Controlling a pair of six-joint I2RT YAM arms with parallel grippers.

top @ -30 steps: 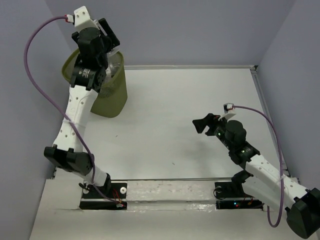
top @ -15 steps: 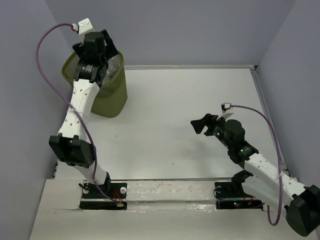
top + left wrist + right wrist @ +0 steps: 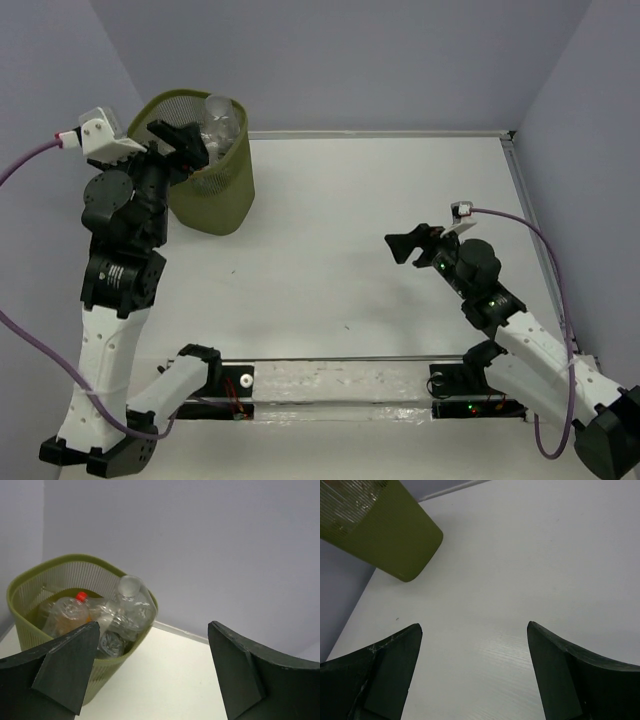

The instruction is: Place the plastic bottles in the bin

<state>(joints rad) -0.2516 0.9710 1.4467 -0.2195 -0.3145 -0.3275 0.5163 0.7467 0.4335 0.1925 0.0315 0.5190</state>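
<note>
bottles in bin, hand open

You are working in what looks like a robotics lab's test cell. A plain white tabletop is boxed in at the back and both sides by smooth lavender-grey walls, like a purpose-built enclosure. Two white-and-black machines, the left arm and the right arm, are fixed to a mounting strip along the near edge, with exposed wiring at their bases and small indicator lights glowing on the joints. A purple cable loops openly from each wrist. In the far left corner stands an olive-green mesh bin holding clear plastic bottles.
</note>
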